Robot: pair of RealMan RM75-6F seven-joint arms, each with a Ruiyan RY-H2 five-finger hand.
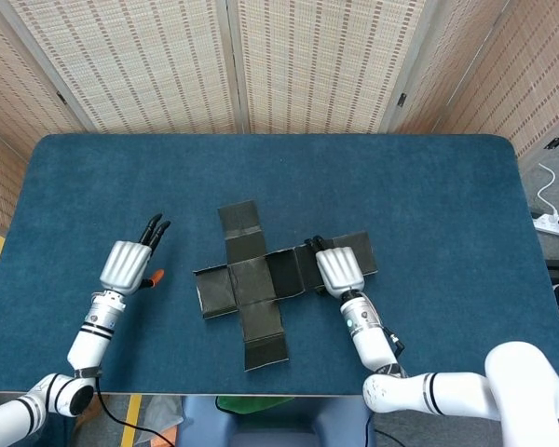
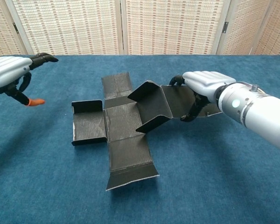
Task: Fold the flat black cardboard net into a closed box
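Note:
The black cardboard net [image 1: 252, 279] lies as a cross at the middle of the blue table. In the chest view most of the net [image 2: 123, 123] is flat, with low side flaps standing up. My right hand [image 2: 203, 83] grips the net's right arm [image 2: 177, 100] and holds it raised off the cloth, so the panel beside it tilts up. From the head view, the right hand [image 1: 338, 270] covers that arm. My left hand [image 2: 9, 70] hovers left of the net with fingers apart, holding nothing, and appears in the head view [image 1: 129, 263] too.
Blue cloth covers the table [image 1: 429, 186], with bare cloth all around the net. Woven screens [image 1: 307, 56] stand behind the far edge. A white power strip [image 1: 552, 223] lies on the floor off the right side.

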